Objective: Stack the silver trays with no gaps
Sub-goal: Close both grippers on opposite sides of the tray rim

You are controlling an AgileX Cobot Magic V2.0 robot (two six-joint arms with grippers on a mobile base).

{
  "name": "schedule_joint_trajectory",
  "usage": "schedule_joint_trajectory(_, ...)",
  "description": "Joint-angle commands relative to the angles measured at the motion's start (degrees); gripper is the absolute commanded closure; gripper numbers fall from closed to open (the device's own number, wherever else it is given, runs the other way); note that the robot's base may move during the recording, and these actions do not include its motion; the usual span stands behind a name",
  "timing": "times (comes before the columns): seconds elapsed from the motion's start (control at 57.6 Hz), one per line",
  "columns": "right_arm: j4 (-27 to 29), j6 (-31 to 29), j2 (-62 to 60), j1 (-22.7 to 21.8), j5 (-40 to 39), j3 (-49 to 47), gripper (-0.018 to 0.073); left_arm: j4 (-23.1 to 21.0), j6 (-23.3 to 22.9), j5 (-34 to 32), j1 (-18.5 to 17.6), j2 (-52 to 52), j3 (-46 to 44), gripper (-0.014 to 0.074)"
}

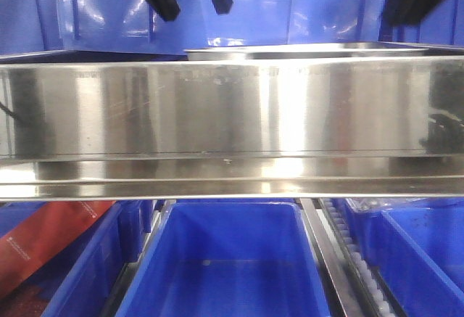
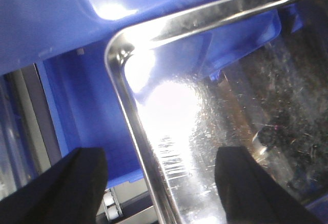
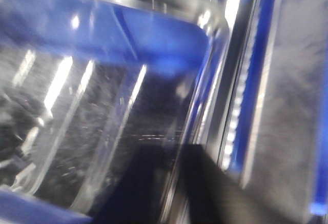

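Straddling: left gripper (image 2: 164, 185), jaws wide apart over silver tray (image 2: 205, 126) corner rim, gripping nothing.
Right gripper (image 3: 174, 185): blurred, cannot tell its opening.

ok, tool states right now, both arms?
Left tool: open, straddling the silver tray rim.
Right tool: too blurred, cannot tell.

Looks down, blurred, into a silver tray (image 3: 87, 111) with a scratched, glossy floor streaked by light, blue reflected on its far wall, rounded corner at upper right. Shows the right gripper (image 3: 177, 178) as a dark shape at the bottom edge over the tray's right rim, jaws indistinct. Shows beside that rim a pale toothed strip (image 3: 237, 106), a blue strip (image 3: 270, 55) and a grey surface (image 3: 294, 106).
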Motion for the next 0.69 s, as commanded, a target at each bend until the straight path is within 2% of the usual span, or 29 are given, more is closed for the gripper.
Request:
schedule_joint_trajectory(0.0, -0.45, -0.66, 0.78, 0.14, -0.29, -0.47, 0.0301, -0.33, -0.51, -0.11, -0.31, -0.41, -0.63, 0.023)
schedule_joint_trajectory(0.052, -0.45, -0.66, 1.07, 0.14, -0.46, -0.47, 0.0267, -0.33, -0.51, -0.22, -0.31, -0.38, -0.63, 0.023)
schedule_joint_trajectory(0.26, -0.45, -0.56, 2.63, 0.14, -1.94, -0.47, 0.0315, -2.67, -0.51, -0.48, -0.31, 0.77, -0.63, 0.023)
schedule_joint_trajectory(0.677, -0.68, -0.56, 5.3, 0.14, -2.08, -0.47, 0.0315, -3.85, -0.51, 0.45, -0.31, 3.13, -0.63, 0.023)
